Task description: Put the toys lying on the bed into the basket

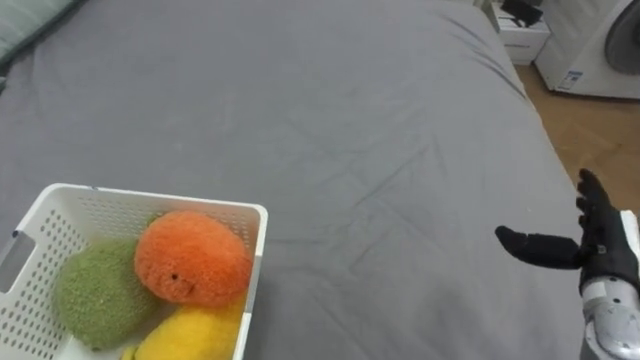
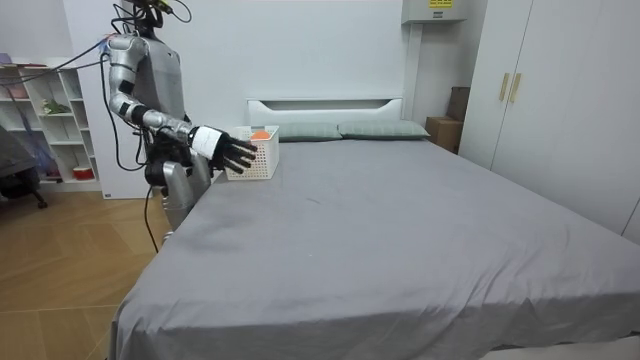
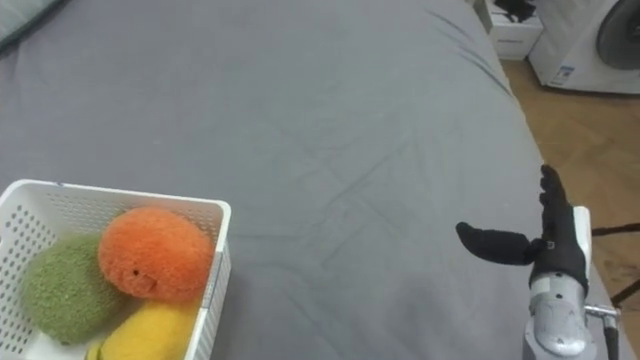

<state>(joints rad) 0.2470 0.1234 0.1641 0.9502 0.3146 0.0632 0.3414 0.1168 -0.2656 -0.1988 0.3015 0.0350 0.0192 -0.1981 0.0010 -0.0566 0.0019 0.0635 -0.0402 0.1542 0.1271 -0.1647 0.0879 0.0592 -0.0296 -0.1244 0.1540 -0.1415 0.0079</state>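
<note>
Fingers [image 1: 590, 198] of the right hand [image 1: 605, 250] are extended, empty, over the bed [image 1: 350, 120]. Orange toy [image 1: 190, 257], green toy [image 1: 95, 295] and yellow toy [image 1: 195, 335] lie in the basket [image 1: 257, 262]. Hazard: an arm bump could tip it.

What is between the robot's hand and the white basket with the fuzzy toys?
Nothing but bare grey sheet, a little wrinkled, lies between the open right hand and the white basket. Both eye views show that stretch.

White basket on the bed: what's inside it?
Three plush toys: an orange toy on top, a green toy and a yellow toy beneath it. Whatever lies under them is covered.
</note>
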